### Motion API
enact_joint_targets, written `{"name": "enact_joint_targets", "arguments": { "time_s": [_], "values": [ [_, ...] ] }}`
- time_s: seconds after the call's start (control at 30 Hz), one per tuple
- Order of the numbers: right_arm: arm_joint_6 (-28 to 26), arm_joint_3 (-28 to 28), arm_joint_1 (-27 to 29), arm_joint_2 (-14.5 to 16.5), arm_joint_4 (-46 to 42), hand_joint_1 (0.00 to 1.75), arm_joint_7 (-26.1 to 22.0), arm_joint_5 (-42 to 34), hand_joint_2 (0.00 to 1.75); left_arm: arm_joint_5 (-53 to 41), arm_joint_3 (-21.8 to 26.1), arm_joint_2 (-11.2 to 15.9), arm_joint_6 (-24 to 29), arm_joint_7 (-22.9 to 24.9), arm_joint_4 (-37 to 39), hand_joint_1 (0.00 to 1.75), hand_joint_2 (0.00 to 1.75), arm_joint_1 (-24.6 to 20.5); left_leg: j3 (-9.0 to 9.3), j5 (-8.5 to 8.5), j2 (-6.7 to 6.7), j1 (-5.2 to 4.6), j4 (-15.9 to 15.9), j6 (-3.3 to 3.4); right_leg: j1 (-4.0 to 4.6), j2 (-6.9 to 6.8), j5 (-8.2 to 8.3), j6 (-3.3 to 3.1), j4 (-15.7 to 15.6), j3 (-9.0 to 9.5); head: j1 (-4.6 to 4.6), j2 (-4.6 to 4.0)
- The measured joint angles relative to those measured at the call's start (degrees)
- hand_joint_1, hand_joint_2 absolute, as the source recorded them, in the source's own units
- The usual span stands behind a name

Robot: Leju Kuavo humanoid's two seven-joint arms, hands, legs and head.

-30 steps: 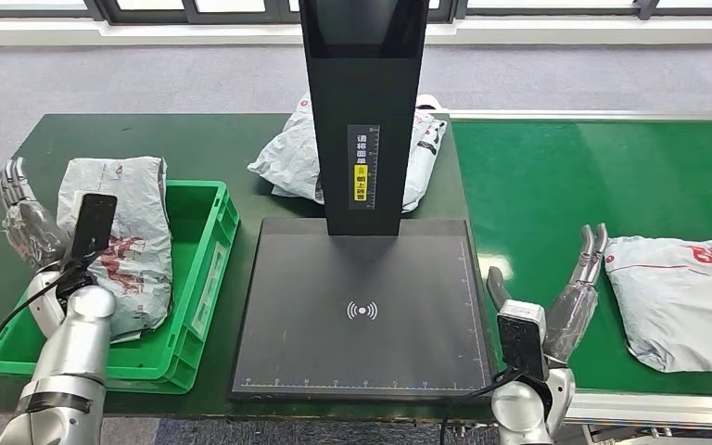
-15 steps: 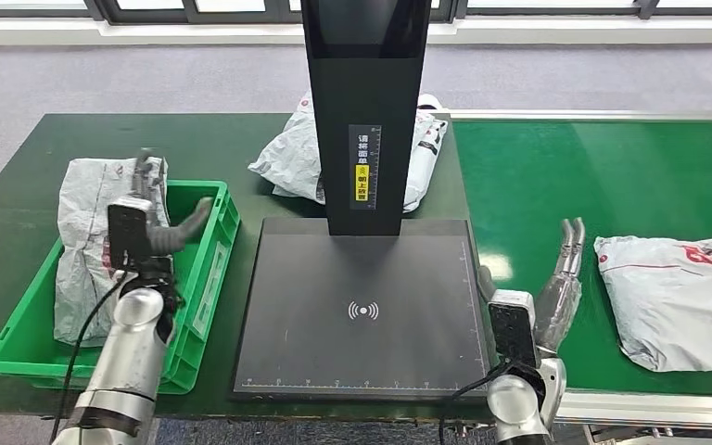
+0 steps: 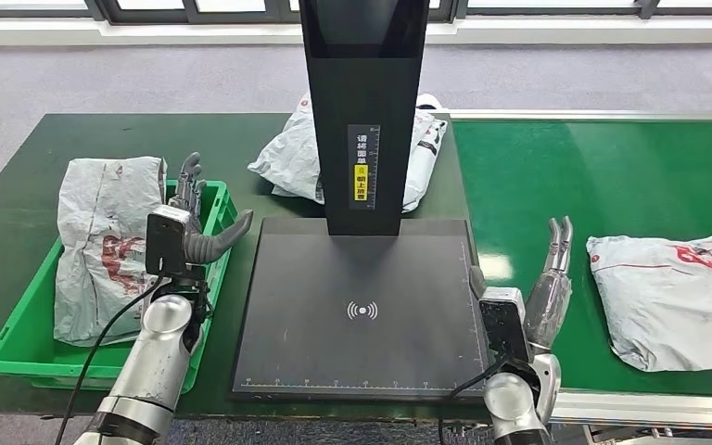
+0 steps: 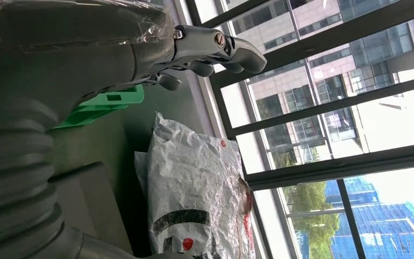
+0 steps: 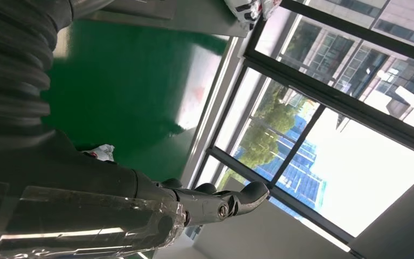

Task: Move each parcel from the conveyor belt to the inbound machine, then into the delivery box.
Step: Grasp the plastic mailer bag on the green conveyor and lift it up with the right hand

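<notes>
Parcels: one in green box, one on belt, one behind scanner.
Grey parcel (image 3: 102, 246) lies in delivery box (image 3: 206, 278); second parcel (image 3: 672, 297) on conveyor belt (image 3: 612, 176); third parcel (image 3: 287, 153), half hidden behind inbound machine (image 3: 362, 306), shows closer in left wrist view. Left hand (image 3: 195, 232) and right hand (image 3: 547, 287) empty, fingers apart. Green desk (image 3: 19, 158); windows beyond.

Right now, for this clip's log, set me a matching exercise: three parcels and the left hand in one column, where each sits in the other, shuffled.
1. parcel with red print
2. parcel behind the black column
3. parcel at the right
4. left hand

A. on the conveyor belt
B. over the green bin's right rim
C. in the green bin
D. on the table, behind the inbound machine

Pairs: 1-C, 2-D, 3-A, 4-B
</notes>
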Motion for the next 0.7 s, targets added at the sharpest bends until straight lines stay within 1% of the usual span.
{"name": "enact_joint_targets", "arguments": {
  "time_s": [0.13,0.23,0.3,0.37,0.43,0.53,0.7],
  "values": [
    [3.3,0.0,-2.4,-0.3,2.4,0.00,2.6,1.0,1.75,0.2,-2.6,-1.1,-2.0,-0.9,0.8,0.00,1.75,0.1,0.00,0.02,-0.01,-0.01,0.0,0.03,-0.06,-0.01,0.02,0.03,0.0,0.01,0.00,-0.01],
    [5.6,0.0,-5.5,-0.5,6.1,0.00,2.9,0.1,1.75,0.9,-5.2,-2.7,-2.1,-1.3,3.0,0.00,1.75,-0.3,0.00,0.03,0.00,-0.01,0.0,0.04,-0.11,0.01,0.06,0.09,0.0,0.01,0.00,-0.01],
    [5.6,0.0,-7.4,-0.9,9.0,0.00,3.1,-0.2,1.75,1.5,-6.6,-3.7,-1.6,-1.4,5.1,0.00,1.75,-0.7,0.00,0.04,0.00,-0.02,0.0,0.06,-0.12,0.01,0.08,0.12,-0.1,0.01,0.00,-0.01],
    [4.1,0.0,-8.8,-1.7,11.7,0.00,4.0,0.7,1.75,1.8,-7.7,-4.4,-0.7,-1.8,7.0,0.00,1.75,-1.0,0.00,0.04,-0.01,-0.02,0.1,0.07,-0.13,0.01,0.09,0.12,-0.1,0.01,0.00,-0.01],
    [1.5,0.0,-10.3,-3.0,15.0,0.00,6.9,3.6,1.75,2.3,-8.7,-5.0,0.2,-2.3,8.7,0.00,1.75,-1.1,0.00,0.04,0.00,-0.03,0.1,0.08,-0.14,0.01,0.09,0.13,-0.1,0.01,0.00,-0.01],
    [-1.5,-0.8,-12.9,-5.5,21.0,0.00,13.3,10.0,1.75,2.7,-10.1,-5.8,1.7,-2.7,11.0,0.00,1.75,-1.5,-0.02,0.04,-0.01,-0.03,0.1,0.08,-0.18,0.00,0.09,0.13,-0.1,0.01,0.00,-0.01],
    [-1.5,-2.5,-16.2,-9.3,29.3,0.00,22.4,18.9,1.75,2.6,-11.8,-6.6,3.4,-3.3,13.8,0.00,1.75,-1.9,-0.03,0.01,0.02,-0.13,0.1,0.12,-0.21,0.02,0.11,0.16,-0.1,-0.03,-0.01,-0.02]
  ]
}}
